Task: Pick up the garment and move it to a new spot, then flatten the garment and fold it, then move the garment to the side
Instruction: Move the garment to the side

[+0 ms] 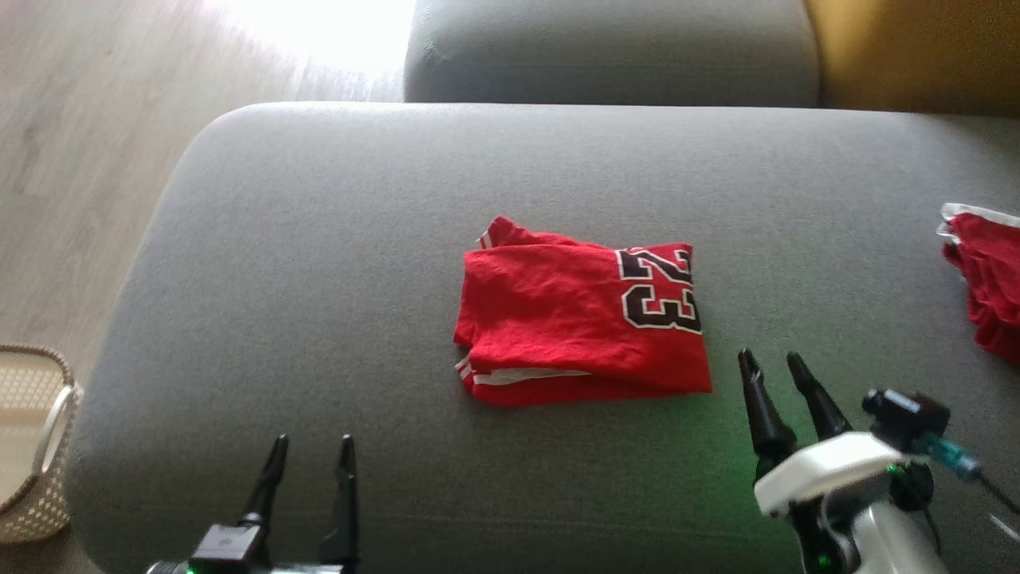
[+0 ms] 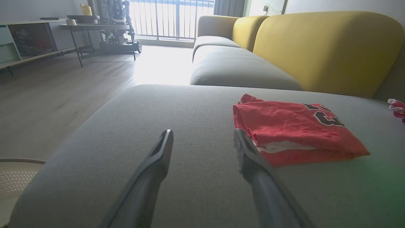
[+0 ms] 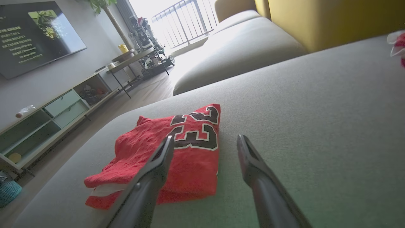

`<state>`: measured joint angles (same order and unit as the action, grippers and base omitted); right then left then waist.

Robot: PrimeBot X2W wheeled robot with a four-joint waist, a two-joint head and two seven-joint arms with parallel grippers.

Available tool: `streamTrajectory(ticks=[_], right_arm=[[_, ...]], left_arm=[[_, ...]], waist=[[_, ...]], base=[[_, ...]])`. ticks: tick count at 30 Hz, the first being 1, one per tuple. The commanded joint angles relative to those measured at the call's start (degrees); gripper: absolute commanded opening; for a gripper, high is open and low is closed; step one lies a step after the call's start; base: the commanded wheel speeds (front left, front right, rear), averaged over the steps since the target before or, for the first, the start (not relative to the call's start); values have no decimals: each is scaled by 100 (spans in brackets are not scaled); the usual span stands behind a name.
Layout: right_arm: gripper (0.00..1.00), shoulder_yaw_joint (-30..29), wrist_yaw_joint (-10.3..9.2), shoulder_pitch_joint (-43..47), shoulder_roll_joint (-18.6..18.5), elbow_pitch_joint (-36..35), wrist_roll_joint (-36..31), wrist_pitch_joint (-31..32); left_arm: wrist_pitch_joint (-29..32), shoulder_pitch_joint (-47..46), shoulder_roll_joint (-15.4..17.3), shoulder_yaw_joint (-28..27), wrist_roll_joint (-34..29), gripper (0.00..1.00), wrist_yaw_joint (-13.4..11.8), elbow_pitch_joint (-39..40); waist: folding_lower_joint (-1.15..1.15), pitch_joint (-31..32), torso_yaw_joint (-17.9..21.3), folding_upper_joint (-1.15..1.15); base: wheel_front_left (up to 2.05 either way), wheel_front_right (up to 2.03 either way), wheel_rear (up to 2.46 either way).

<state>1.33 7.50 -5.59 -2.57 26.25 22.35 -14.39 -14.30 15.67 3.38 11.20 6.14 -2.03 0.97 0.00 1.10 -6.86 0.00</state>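
both tools gape empty, left tool low, right tool raised

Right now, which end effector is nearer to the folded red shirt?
Right. The right end effector is beside the near right corner of the shirt; the left end effector is farther off, to its near left.

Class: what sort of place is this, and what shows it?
Most likely a home living room: a grey sofa with a yellow backrest, and a wall television above a low shelf unit.
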Motion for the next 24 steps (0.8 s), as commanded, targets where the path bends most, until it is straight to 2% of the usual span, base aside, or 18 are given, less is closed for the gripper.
streamTrajectory(ticks=[1,11,18,24], right_arm=[[100,98,-1,-489,-31,117,192,-61],[100,246,-1,-1905,-31,2214,951,28],[100,261,-1,-2572,-156,3046,1481,283],[100,403,-1,-2824,-202,3423,1847,485]], left_arm=[[-70,-358,-49,-75,-46,100,-28,223],[-70,-507,-49,237,-18,100,70,171],[-70,-734,-50,421,-27,100,110,149],[-70,-829,-50,601,-84,100,121,92]], waist=[[0,-49,-94,0],[0,-294,-420,0],[0,-577,-630,0],[0,-685,-747,0]], base=[[0,0,0],[0,0,0],[0,0,0],[0,0,0]])
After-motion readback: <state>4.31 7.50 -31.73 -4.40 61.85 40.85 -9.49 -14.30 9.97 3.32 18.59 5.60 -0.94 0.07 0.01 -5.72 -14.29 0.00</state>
